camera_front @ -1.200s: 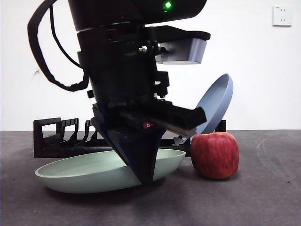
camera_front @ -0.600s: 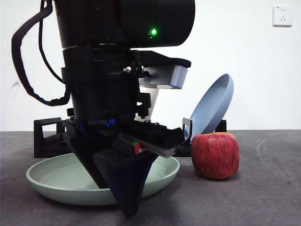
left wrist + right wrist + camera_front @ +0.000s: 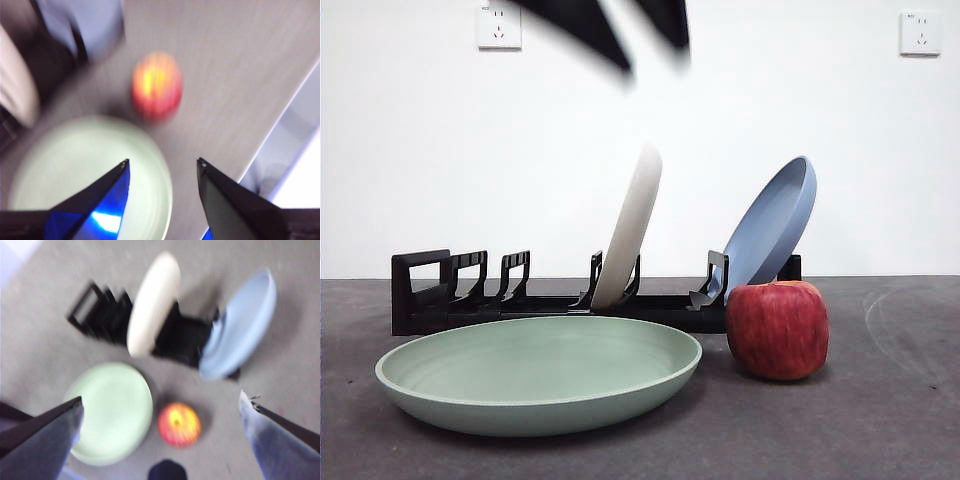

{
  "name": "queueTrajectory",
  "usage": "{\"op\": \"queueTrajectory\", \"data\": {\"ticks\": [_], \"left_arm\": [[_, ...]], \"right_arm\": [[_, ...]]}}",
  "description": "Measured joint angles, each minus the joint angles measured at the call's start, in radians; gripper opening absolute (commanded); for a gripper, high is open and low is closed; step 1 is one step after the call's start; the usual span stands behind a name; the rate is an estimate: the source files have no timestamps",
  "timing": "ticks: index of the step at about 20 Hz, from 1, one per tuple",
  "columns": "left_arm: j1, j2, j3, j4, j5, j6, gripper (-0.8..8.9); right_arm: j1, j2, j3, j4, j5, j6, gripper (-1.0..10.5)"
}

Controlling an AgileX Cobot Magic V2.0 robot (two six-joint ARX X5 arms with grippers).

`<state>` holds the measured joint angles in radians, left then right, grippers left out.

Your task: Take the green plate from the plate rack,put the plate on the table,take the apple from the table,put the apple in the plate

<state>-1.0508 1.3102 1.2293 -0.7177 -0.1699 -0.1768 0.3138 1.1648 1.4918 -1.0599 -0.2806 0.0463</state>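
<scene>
Green plate (image 3: 538, 373) laid flat on tabletop (image 3: 880, 420) beside apple (image 3: 777, 328), ready for it. Left end effector (image 3: 162, 167) and right end effector (image 3: 160, 402) held wide apart, empty, overhead.

Probably a lab test bench: bare white wall (image 3: 860, 150) with sockets (image 3: 499, 25), plain grey table (image 3: 880, 420).

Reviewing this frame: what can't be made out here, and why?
- Front view: the gripper at the top is a motion-blurred black tip, cut by the edge; which arm it belongs to is unclear.
- Front view: the plate rack base is partly hidden behind the green plate.
- Both wrist views: motion blur erases surface detail on the apple.
</scene>
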Motion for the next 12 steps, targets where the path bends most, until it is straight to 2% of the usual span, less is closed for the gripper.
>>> {"op": "queueTrajectory", "data": {"ticks": [7, 12], "left_arm": [[0.000, -0.293, 0.227, -0.155, 0.020, 0.037, 2.30], [0.000, -0.424, 0.321, -0.379, 0.055, 0.042, 2.30]], "right_arm": [[0.000, 0.000, 0.000, -0.294, 0.072, -0.071, 5.9], [0.022, -0.002, -0.037, -0.293, 0.074, -0.085, 5.9]]}}
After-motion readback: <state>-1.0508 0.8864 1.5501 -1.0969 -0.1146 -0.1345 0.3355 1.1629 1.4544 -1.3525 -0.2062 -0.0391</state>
